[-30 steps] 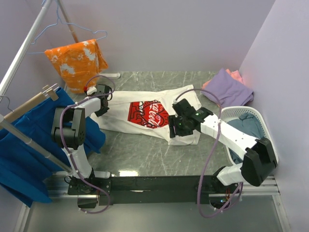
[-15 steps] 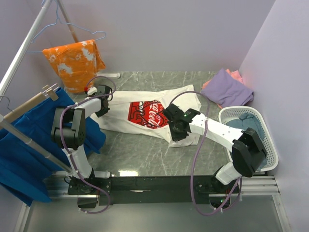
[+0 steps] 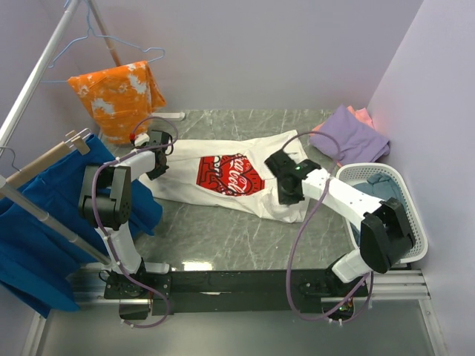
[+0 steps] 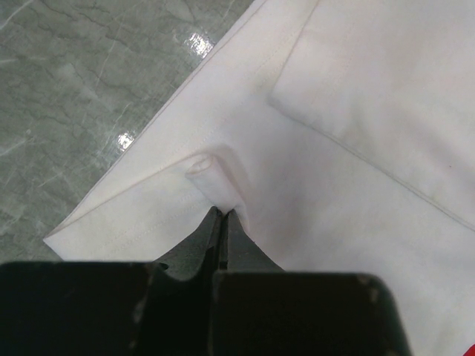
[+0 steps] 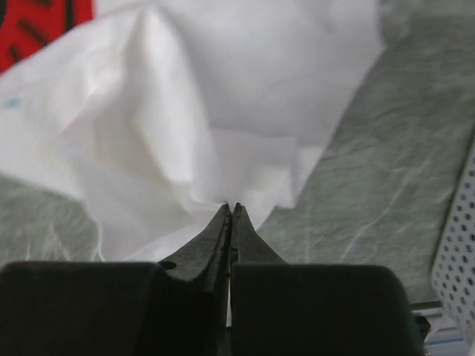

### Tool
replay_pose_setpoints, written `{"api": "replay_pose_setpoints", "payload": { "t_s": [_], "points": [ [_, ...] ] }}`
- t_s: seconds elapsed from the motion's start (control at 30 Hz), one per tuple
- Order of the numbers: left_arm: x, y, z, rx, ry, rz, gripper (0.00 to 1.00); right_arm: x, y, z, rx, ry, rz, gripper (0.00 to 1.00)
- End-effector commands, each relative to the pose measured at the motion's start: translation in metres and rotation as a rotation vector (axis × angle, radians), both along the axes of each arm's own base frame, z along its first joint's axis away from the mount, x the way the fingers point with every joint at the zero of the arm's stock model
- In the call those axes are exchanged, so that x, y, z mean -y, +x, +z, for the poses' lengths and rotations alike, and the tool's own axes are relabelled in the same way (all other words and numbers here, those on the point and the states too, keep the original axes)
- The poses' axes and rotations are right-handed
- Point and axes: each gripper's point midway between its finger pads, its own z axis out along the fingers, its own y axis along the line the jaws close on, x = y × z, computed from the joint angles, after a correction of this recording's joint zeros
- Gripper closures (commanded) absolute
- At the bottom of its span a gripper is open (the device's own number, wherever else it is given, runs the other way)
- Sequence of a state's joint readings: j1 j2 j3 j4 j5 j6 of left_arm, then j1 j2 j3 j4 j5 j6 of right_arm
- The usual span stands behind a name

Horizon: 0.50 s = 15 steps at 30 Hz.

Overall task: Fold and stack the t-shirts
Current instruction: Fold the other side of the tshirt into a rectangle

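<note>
Lying across the grey marbled table (image 3: 223,237), the white t-shirt (image 3: 230,178) with the red chest print is gripped at both ends. A small fold at its left edge is pinched by the left gripper (image 4: 223,216), jaws pressed together. Bunched cloth at its right end is nipped by the right gripper (image 5: 231,210), likewise closed. The purple t-shirt (image 3: 352,137) is seen at the far right corner, and the grey-blue one (image 3: 382,194) in the white basket (image 3: 375,167).
</note>
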<state>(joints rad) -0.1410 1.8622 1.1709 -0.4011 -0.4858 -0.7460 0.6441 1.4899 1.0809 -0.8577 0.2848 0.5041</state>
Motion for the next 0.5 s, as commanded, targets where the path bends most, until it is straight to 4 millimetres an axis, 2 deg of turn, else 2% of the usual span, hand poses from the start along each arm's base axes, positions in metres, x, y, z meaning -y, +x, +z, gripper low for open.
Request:
{"api": "replay_pose_setpoints", "payload": {
  "t_s": [0.0, 0.03, 0.17, 0.2, 0.27, 0.47],
  "points": [
    [0.001, 0.004, 0.019, 0.045, 0.002, -0.013, 0.99, 0.036, 0.043, 0.031, 0.151, -0.04, -0.123, 1.0],
    [0.002, 0.003, 0.019, 0.044, 0.002, -0.016, 0.99, 0.045, 0.052, 0.035, 0.165, -0.045, -0.155, 1.0],
    [0.001, 0.001, 0.017, 0.038, 0.003, -0.016, 0.99, 0.053, 0.075, 0.032, 0.18, -0.064, -0.19, 1.0],
    [0.0, 0.001, 0.017, 0.035, 0.006, -0.013, 0.99, 0.055, 0.079, 0.023, 0.156, -0.074, -0.193, 1.0],
    [-0.001, -0.001, 0.015, 0.027, 0.013, -0.01, 0.99, 0.062, 0.087, 0.021, 0.161, -0.091, -0.226, 1.0],
    [-0.005, -0.006, 0.02, 0.027, 0.03, 0.0, 0.99, 0.089, 0.094, 0.012, 0.149, -0.147, -0.311, 1.0]
  ]
}}
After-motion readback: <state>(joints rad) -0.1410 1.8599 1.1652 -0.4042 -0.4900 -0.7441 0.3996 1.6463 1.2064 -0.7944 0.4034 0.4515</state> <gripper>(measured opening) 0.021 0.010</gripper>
